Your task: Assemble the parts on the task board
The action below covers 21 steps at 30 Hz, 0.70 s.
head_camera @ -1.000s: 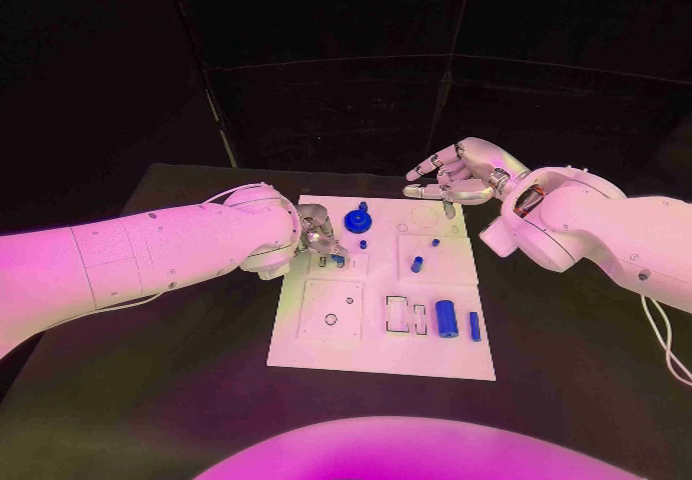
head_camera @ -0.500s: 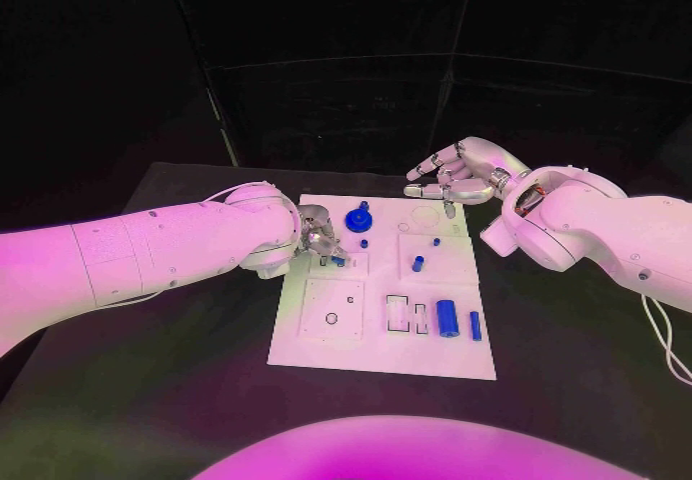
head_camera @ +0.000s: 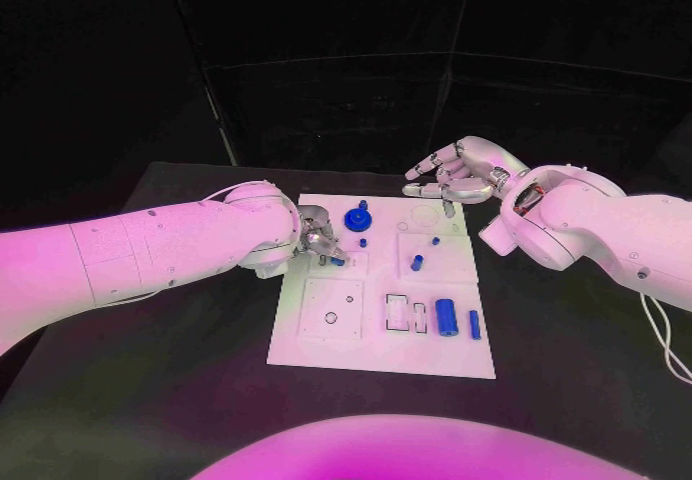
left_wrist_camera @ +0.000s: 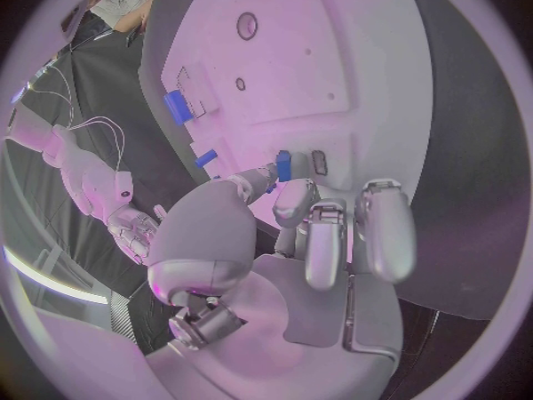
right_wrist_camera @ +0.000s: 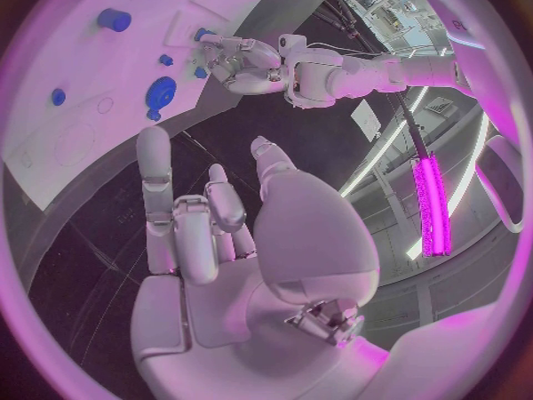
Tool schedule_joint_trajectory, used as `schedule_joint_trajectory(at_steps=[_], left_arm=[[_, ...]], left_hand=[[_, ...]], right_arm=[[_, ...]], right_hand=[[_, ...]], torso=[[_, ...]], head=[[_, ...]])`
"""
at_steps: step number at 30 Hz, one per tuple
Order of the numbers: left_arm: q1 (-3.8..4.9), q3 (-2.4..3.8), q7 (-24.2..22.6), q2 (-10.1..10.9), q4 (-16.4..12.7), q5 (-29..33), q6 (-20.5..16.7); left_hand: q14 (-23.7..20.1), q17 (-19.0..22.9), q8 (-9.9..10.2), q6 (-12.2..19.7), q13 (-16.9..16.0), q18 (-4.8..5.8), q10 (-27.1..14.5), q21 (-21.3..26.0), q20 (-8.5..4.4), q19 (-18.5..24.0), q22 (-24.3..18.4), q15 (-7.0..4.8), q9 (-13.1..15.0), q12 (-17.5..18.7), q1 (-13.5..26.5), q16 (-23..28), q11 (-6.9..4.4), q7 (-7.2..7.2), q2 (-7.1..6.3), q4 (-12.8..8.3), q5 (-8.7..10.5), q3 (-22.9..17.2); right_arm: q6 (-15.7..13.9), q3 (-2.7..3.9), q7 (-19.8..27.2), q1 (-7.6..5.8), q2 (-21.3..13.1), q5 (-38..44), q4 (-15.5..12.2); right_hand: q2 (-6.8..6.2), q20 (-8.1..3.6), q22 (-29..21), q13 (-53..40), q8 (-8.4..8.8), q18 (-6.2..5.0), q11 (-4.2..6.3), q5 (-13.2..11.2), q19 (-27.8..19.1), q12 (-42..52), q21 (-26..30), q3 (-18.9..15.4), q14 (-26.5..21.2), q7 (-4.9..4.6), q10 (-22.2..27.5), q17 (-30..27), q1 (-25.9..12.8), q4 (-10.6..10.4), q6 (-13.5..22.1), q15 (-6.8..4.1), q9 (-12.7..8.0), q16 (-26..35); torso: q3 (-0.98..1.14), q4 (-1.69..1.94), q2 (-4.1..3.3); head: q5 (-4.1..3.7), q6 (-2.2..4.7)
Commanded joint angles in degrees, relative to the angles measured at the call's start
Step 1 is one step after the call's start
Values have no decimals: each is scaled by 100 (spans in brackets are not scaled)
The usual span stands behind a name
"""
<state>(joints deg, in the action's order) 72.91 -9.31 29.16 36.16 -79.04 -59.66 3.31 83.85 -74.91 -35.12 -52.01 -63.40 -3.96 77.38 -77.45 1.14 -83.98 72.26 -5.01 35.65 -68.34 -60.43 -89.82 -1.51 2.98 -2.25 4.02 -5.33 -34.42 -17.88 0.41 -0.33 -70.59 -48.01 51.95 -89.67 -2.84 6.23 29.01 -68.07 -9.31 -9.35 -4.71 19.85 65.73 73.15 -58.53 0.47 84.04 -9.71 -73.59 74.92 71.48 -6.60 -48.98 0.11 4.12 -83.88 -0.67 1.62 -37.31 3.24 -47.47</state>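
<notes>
Item: small blue part, pinched at my left hand fingertips, over task board left-centre, long axis roughly upright, I judge. Right hand empty, fingers loosely spread, beyond board's far edge; left nearer.

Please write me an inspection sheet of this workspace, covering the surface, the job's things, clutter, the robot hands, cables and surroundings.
Surface: black table, bare around the board.
Job's things: white task board at the table's middle; blue round part near its far edge; blue cylinder and slim blue bar near its right side; small blue pegs mid-board.
Clutter: nothing seen.
Robot hands: left robot hand over the board's left edge, pinching a small blue part; right robot hand raised beyond the board's far right corner, fingers apart, holding nothing.
Cables: thin white cable along the right arm.
Surroundings: dark backdrop behind the table.
</notes>
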Motion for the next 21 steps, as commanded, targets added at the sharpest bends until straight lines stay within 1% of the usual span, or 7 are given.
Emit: schedule_joint_trajectory(at_steps=[1, 8, 9, 10, 11, 13, 21], left_arm=[[-20, -20, 62, 2, -2, -66, 224], [-18, -20, 64, -41, 38, -68, 264], [-18, -20, 64, -53, 45, -70, 279], [-17, -20, 65, -73, 56, -90, 308], [-16, -20, 65, -83, 60, -104, 322], [-15, -20, 64, -105, 74, -136, 363], [-9, -20, 65, -171, 164, -177, 464]], left_hand=[[615, -1509, -19, 3, 9, 15, 14, 0, -8, -34, 2, -15, 1, 29, -15, -18, -14, -24, 62, -1006, -22, -1047], [615, -1509, -27, -12, 39, 17, 15, -5, -8, -37, 11, -16, 9, 50, 18, -18, -17, -28, 44, -1010, -74, -1057], [615, -1509, -35, -26, 74, 18, 16, -6, -10, -38, 16, -18, 18, 75, 60, -18, -22, -36, 20, -1008, -203, -1054], [615, -1509, -63, -62, 194, 20, 1, -10, -17, -42, 28, -27, 44, 165, 152, -18, -38, -55, -43, -989, -629, -1001], [615, -1509, -80, -79, 253, 22, -3, -17, -23, -47, 40, -32, 60, 208, 194, -18, -49, -64, -83, -984, -837, -957], [615, -1509, -100, -100, 306, 26, 9, -30, -29, -55, 61, -42, 81, 242, 244, -18, -59, -84, -126, -972, -1048, -878], [615, -1509, -104, -155, 353, 33, 47, -49, -43, -68, 98, -60, 96, 253, 466, -18, -85, -123, -140, -785, -1094, -580]], right_arm=[[37, 4, 35, -12, 6, -19, 0], [37, 4, 35, -12, 11, -19, 0], [36, 4, 35, -12, 11, -19, 0], [36, 4, 34, -12, 11, -19, -1], [36, 4, 33, -12, 11, -19, -2], [36, 4, 32, -12, 11, -19, -3], [33, 4, 25, -12, 11, -19, -4]], right_hand=[[44, -23, -4, 5, -35, -72, -3, 15, 23, 18, 20, -27, 320, -6, 42, 254, -27, -7, 35, -1, -3, 19], [50, -23, -10, -1, -40, -73, -2, 25, 23, 24, 24, -36, 319, -6, 38, 248, -15, -11, 35, -2, -2, 23], [50, -23, -10, -1, -40, -73, -2, 25, 23, 24, 24, -36, 319, -6, 38, 248, -15, -11, 35, -2, -2, 23], [50, -23, -10, -1, -40, -73, -2, 25, 23, 24, 24, -36, 319, -6, 38, 248, -15, -11, 35, -2, -2, 23], [50, -23, -10, -1, -40, -73, -2, 25, 23, 24, 24, -36, 319, -6, 38, 248, -15, -11, 35, -2, -2, 23], [52, -23, -11, 2, -41, -73, -2, 27, 24, 22, 25, -38, 319, -5, 41, 248, -10, -12, 35, -2, -2, 23], [71, -25, -15, 2, -54, -73, 0, 110, 32, 26, 31, -66, 322, -4, 43, 255, 36, -26, 43, -4, -3, 23]], torso=[[0, 6, -1], [1, 3, 1], [3, 3, 1], [4, 1, 0], [2, 2, -2], [1, 0, -3], [7, 6, 2]], head=[[-3, -2], [-2, -2], [-2, -2], [-2, -9], [-2, -9], [-6, -12], [-14, -20]])
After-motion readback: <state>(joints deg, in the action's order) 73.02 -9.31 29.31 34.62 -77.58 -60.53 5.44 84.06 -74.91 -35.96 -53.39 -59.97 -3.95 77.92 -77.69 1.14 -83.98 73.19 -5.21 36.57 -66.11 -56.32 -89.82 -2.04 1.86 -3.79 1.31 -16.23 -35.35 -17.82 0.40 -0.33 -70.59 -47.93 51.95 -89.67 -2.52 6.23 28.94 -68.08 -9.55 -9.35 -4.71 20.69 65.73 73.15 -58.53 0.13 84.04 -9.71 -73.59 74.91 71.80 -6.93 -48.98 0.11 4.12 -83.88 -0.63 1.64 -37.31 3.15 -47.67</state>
